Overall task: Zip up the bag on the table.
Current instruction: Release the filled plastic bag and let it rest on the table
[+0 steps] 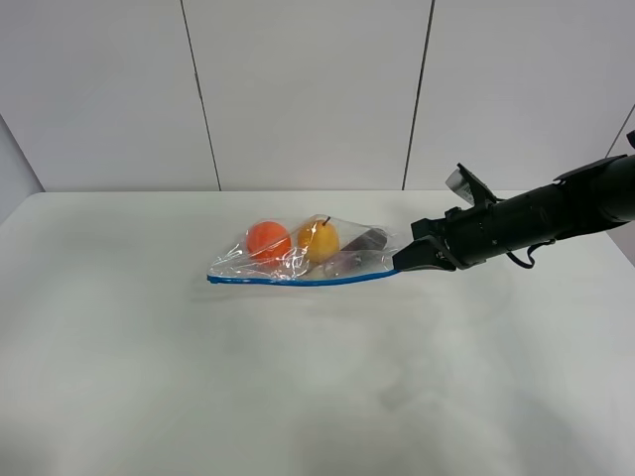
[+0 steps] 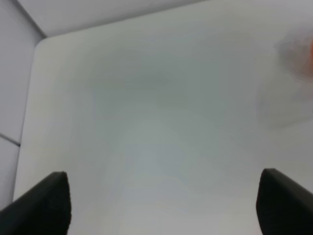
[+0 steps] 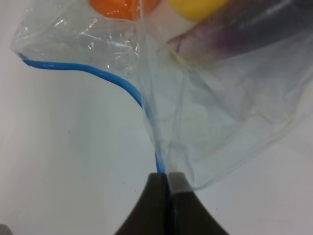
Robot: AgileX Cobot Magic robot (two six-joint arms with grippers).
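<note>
The right fingers point(image 1: 401, 264) point(image 3: 154, 198) are squeezed tight on the bag point(image 1: 298, 256) point(image 3: 220, 107). They pinch the right end of its blue strip point(image 1: 298, 282) point(image 3: 98, 72). In the right wrist view the two tips touch each other, and the strip runs right in between them. The left fingers point(image 2: 44, 205) are spread far apart and hold nothing. Only white worktop point(image 2: 161, 122) shows between them. A blurry orange spot at the side of that view may be the bag, but I cannot tell.

The bag lies on the worktop point(image 1: 298, 397) point(image 3: 73, 147). It is see-through and crinkly. Inside it are an orange ball-shaped fruit point(image 1: 269, 241) point(image 3: 122, 6), a yellow pear point(image 1: 319, 241) point(image 3: 195, 7) just right of it, and a dark purple thing point(image 1: 365, 240) point(image 3: 234, 39) right of the pear, closest to the right fingers. The blue strip is the front edge of the bag. It goes from the bag's left corner to the pinched end, and close up it bends in a curve. I cannot tell if the strip is pressed closed.

There is wide white worktop in front of the bag and to its left. Behind the bag, the far edge of the worktop meets a grey wall point(image 1: 298, 89) with thin lines running down it. Far to the left of the bag, the worktop corner point(image 1: 30, 195) point(image 2: 41, 41) is round. The black right arm point(image 1: 536, 218) comes in from the right of the bag, low over the worktop.
</note>
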